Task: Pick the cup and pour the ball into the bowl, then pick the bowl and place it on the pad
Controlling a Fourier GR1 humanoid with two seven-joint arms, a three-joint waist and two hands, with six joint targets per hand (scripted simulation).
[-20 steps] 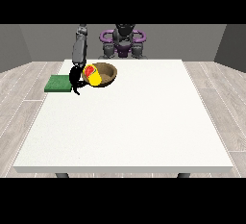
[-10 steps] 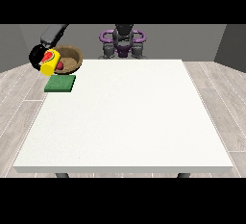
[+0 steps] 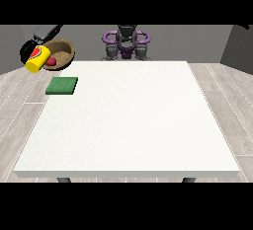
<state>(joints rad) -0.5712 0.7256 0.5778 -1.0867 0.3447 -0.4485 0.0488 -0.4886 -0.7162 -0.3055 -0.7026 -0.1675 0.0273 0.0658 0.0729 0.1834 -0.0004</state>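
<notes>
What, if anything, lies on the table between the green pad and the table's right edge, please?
Nothing: in the front view the white table is bare from the green pad to its right edge. The cup and bowl show up beyond the table's far left corner.

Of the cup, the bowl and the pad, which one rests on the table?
Only the green pad rests on the table; the yellow cup and brown bowl are up beyond its corner.

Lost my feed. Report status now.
Robot hand at view's left up off the table's corner, cup and bowl against it. Ball in bowl. Pad bare. Other hand just in view at top right edge.
</notes>
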